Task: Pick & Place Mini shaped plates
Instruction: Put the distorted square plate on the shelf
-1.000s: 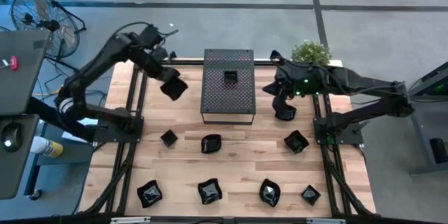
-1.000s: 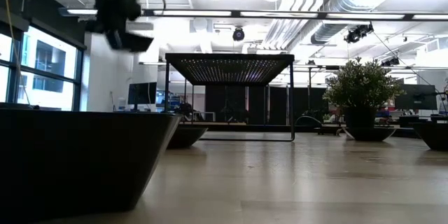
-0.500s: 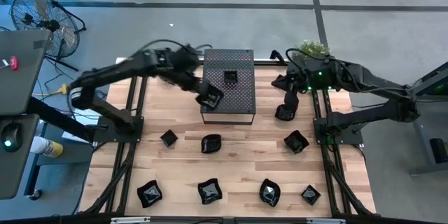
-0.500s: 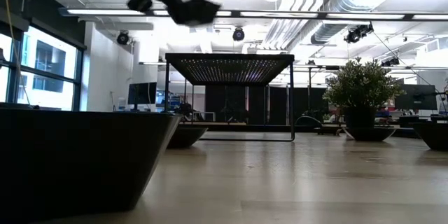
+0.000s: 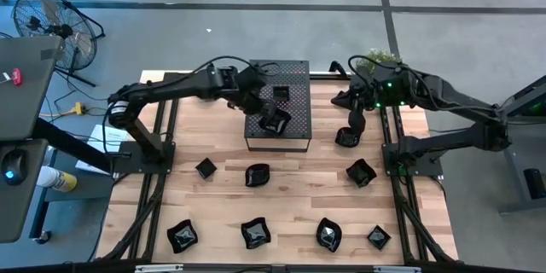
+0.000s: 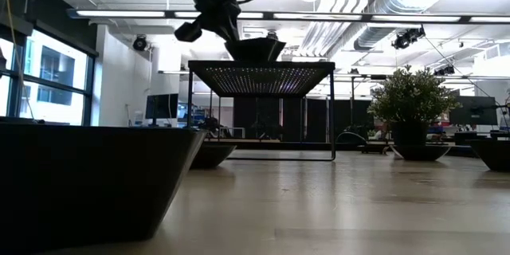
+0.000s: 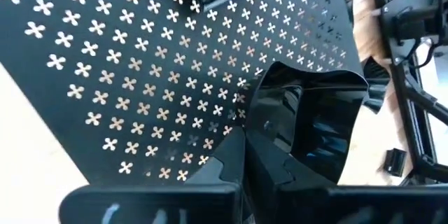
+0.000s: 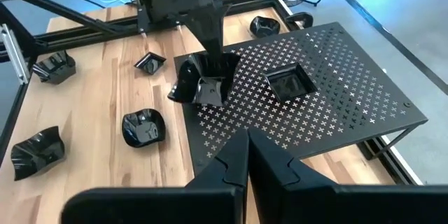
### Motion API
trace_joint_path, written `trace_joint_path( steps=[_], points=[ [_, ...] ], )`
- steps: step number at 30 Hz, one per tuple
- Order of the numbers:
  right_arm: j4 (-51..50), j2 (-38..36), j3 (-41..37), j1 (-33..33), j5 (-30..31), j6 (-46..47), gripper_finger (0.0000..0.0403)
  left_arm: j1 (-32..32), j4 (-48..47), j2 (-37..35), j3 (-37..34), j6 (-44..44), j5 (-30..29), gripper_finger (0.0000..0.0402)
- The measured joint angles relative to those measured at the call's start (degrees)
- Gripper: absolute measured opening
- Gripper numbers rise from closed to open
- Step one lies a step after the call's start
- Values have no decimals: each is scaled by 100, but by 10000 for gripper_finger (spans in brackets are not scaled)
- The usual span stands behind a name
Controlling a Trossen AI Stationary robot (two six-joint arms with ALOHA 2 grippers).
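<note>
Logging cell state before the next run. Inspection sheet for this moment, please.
Surface: pale wooden plank table, with a dark perforated rectangular metal box at the back centre.
Job's things: glossy black mini shaped plates; one square plate on the box top, one wavy-rimmed plate held over the box, nine more on the table, such as a leaf-like plate.
Clutter: small green potted plant at the back right.
Grippers: left gripper shut on the wavy-rimmed plate; right gripper over a plate beside the box.
Cables: wires along both arms.
Surroundings: round floor fan on grey floor, desk at left.
</note>
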Motion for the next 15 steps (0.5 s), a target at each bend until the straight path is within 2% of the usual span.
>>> trace_joint_path(
  steps=[5,15],
  points=[
    [0,1,0,0,-7,-82,2,11,101,-11,0,-45,-167,0],
    [0,1,0,0,-2,-91,3,37,204,-11,0,-50,-70,0]
  ],
)
